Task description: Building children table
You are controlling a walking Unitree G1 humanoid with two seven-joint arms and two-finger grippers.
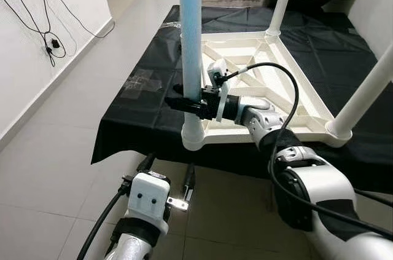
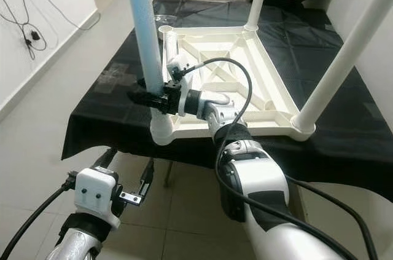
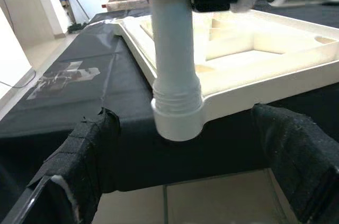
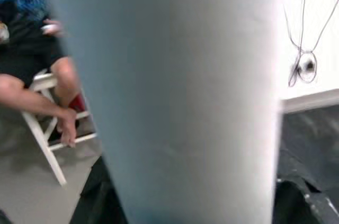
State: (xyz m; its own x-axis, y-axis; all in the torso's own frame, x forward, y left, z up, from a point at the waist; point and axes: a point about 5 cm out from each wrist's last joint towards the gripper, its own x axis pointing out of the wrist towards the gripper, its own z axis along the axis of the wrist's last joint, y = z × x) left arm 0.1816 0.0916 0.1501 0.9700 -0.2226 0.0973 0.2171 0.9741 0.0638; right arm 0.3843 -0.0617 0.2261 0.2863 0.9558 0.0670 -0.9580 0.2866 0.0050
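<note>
right gripper is clamping its black fingers around the blue leg, low on the shaft just above where it's going into the corner socket of the tabletop. the tabletop is lying upside down on the black cloth, near its front edge. left gripper is held in front of the cloth edge, higher than the table top, with its fingers spread and nothing between them, pointing toward that same socket. thread rings are showing on the white collar right above the socket in the left wrist view, so i'm guessing the leg isn't fully seated yet. what could go wrong: that corner is sitting right at the edge, so a sideways push or a hard twist could be sliding the whole top off, or dragging the cloth with it. going in tilted could also be cross-threading or jamming the leg. two white legs are already standing, one at the far corner and one at the right, and the right one is crowding the arm. a person is sitting on a white chair beyond, and cables are dangling on the left wall.
</note>
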